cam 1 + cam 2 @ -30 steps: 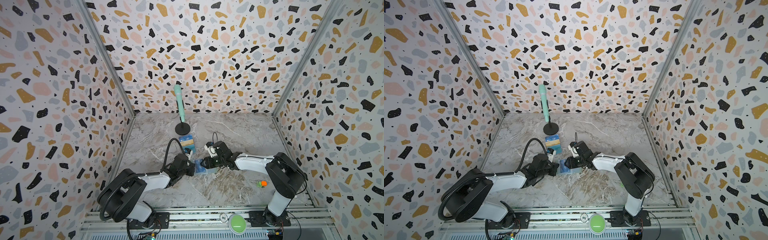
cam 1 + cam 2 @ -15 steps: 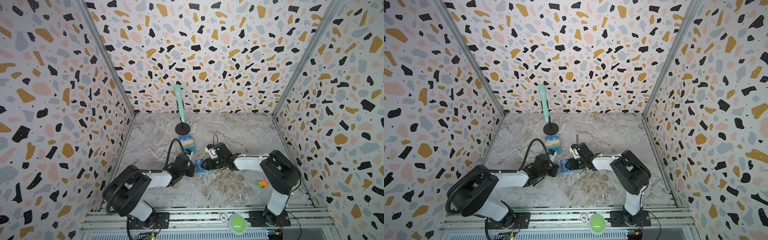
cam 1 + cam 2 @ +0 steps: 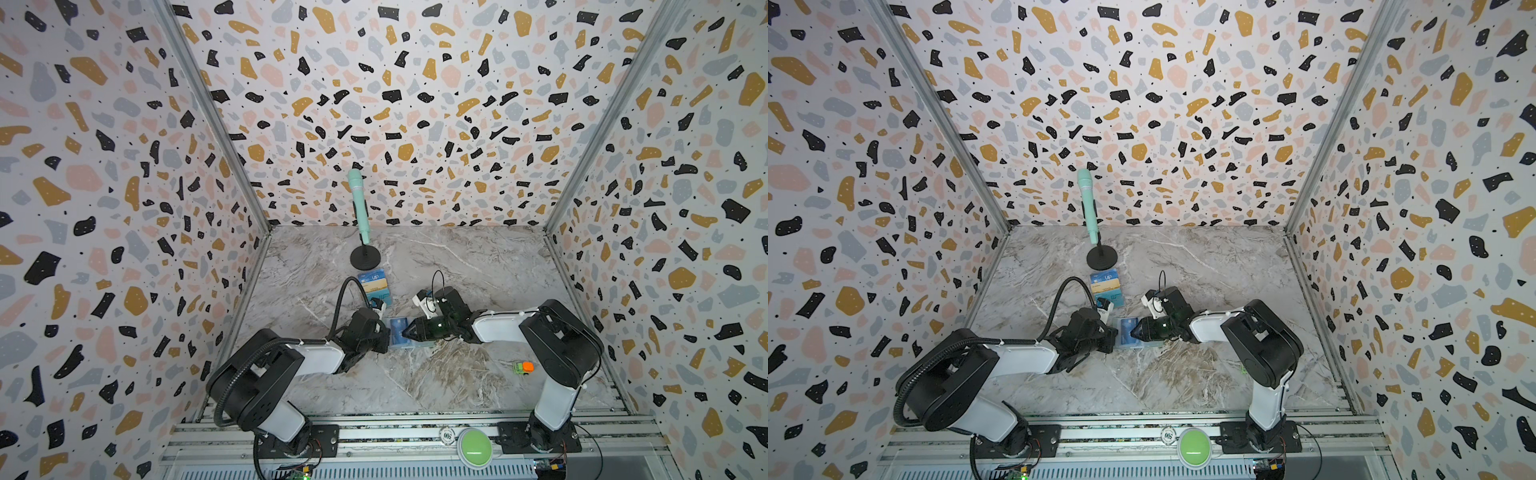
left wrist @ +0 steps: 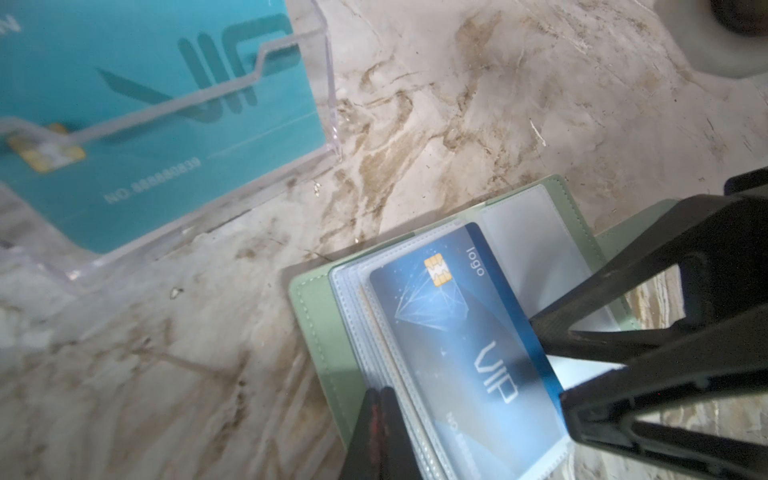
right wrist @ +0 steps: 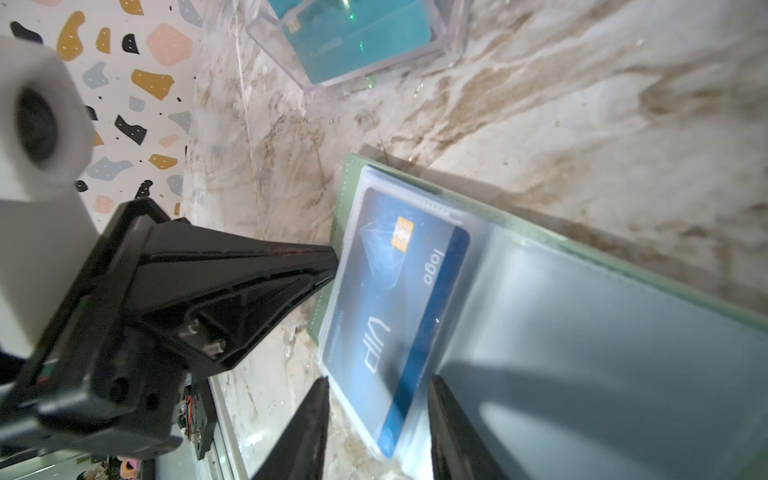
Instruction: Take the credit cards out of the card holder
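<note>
The mint-green card holder (image 3: 397,341) (image 3: 1125,338) lies open on the marble floor between both arms. In its front sleeve sits a dark blue credit card (image 4: 457,332) (image 5: 386,299) with a darker strip sticking out of the sleeve. My left gripper (image 4: 380,395) (image 3: 388,336) is shut, and its tips rest on the holder's green cover (image 4: 316,316) beside the sleeve stack. My right gripper (image 5: 379,380) (image 3: 404,332) is open. Its fingers are both at the long edge of the blue card, on the side with the darker strip.
A clear tiered stand (image 3: 376,287) (image 4: 166,104) with cards in it stands just behind the holder. Farther back is a mint microphone (image 3: 359,208) on a black round base. A small green and orange toy (image 3: 523,367) lies at the right front. Patterned walls close three sides.
The left arm's elbow has swung up and inward while its tips stayed at the holder. The right gripper has edged slightly toward the card.
</note>
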